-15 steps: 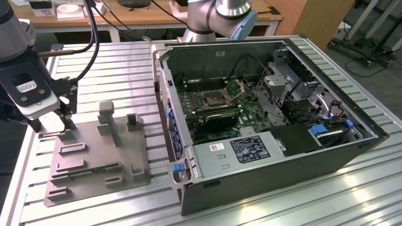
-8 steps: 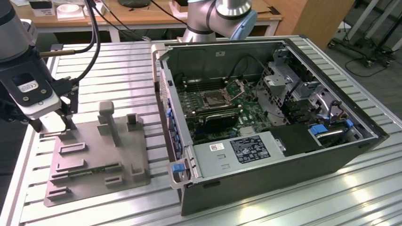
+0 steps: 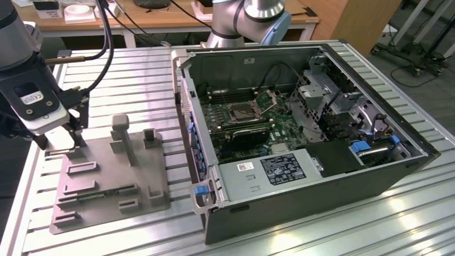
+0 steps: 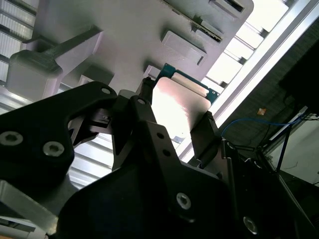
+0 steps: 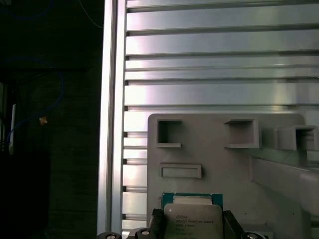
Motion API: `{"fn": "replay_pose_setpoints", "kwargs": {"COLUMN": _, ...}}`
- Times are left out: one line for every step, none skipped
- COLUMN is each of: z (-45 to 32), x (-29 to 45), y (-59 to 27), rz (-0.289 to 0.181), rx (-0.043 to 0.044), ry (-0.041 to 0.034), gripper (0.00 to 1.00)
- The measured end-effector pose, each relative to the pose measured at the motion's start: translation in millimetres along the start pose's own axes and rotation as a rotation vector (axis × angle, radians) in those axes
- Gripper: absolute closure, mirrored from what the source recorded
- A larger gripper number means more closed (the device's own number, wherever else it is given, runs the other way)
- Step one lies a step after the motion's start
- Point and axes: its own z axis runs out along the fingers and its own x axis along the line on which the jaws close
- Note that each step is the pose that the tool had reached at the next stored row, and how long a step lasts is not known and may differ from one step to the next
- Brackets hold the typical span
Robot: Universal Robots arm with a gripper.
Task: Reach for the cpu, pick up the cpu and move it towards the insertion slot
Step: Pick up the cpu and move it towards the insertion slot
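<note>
The cpu (image 5: 192, 219), a small square chip with a silvery top and a green rim, sits between my two black fingers at the grey plastic tray's (image 3: 153, 176) corner, on the exterior view's left. Both wrist views show a finger (image 4: 144, 97) against each side edge of the cpu (image 4: 179, 104), so my gripper (image 3: 63, 143) is shut on it. Whether the chip rests on the tray or hangs just above it I cannot tell. The insertion slot (image 3: 245, 112), a dark square socket with a raised metal flap, lies on the green board inside the open computer case.
The open computer case (image 3: 306, 176) fills the exterior view's right, its wall between tray and socket. A green memory stick (image 3: 106, 193) lies in the tray, and grey posts (image 3: 121, 136) stand up from it. The ribbed metal table's edge (image 5: 112, 124) runs close beside the tray.
</note>
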Motion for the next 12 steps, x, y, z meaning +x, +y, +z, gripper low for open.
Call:
{"fn": "replay_pose_setpoints", "kwargs": {"z": -0.4, "x": 0.0, "y": 0.0, "rz": 0.000, "rx": 0.0001, "ry": 0.0001, "gripper": 0.46}}
{"fn": "replay_pose_setpoints", "kwargs": {"z": -1.0, "x": 0.0, "y": 0.0, "rz": 0.000, "rx": 0.0002, "ry": 0.0003, "gripper": 0.46}}
{"fn": "replay_pose_setpoints", "kwargs": {"z": -1.7, "x": 0.0, "y": 0.1, "rz": 0.000, "rx": 0.0002, "ry": 0.0003, "gripper": 0.46}}
{"fn": "replay_pose_setpoints", "kwargs": {"z": -2.6, "x": 0.0, "y": 0.1, "rz": 0.000, "rx": 0.0001, "ry": 0.0001, "gripper": 0.46}}
{"fn": "replay_pose_setpoints", "kwargs": {"z": -3.4, "x": 0.0, "y": 0.1, "rz": 0.000, "rx": 0.0001, "ry": 0.0001, "gripper": 0.46}}
{"fn": "replay_pose_setpoints", "kwargs": {"z": -4.5, "x": 0.0, "y": 0.2, "rz": 0.000, "rx": 0.0002, "ry": 0.0002, "gripper": 0.46}}
{"fn": "replay_pose_setpoints", "kwargs": {"z": -5.6, "x": 0.0, "y": 0.2, "rz": 0.000, "rx": 0.0001, "ry": 0.0001, "gripper": 0.46}}
{"fn": "replay_pose_setpoints", "kwargs": {"z": -6.8, "x": 0.0, "y": 0.2, "rz": 0.000, "rx": 0.0001, "ry": 0.0002, "gripper": 0.46}}
{"fn": "replay_pose_setpoints", "kwargs": {"z": -8.0, "x": 0.0, "y": 0.3, "rz": 0.000, "rx": 0.0001, "ry": 0.0001, "gripper": 0.46}}
{"fn": "replay_pose_setpoints", "kwargs": {"z": -9.0, "x": 0.0, "y": 0.3, "rz": 0.000, "rx": 0.0002, "ry": 0.0002, "gripper": 0.46}}
{"fn": "replay_pose_setpoints", "kwargs": {"z": -9.4, "x": 0.0, "y": 0.4, "rz": 0.000, "rx": 0.0000, "ry": 0.0000, "gripper": 0.46}}
{"fn": "replay_pose_setpoints", "kwargs": {"z": -9.4, "x": 0.0, "y": 0.4, "rz": 0.000, "rx": -0.0001, "ry": -0.0001, "gripper": 0.46}}
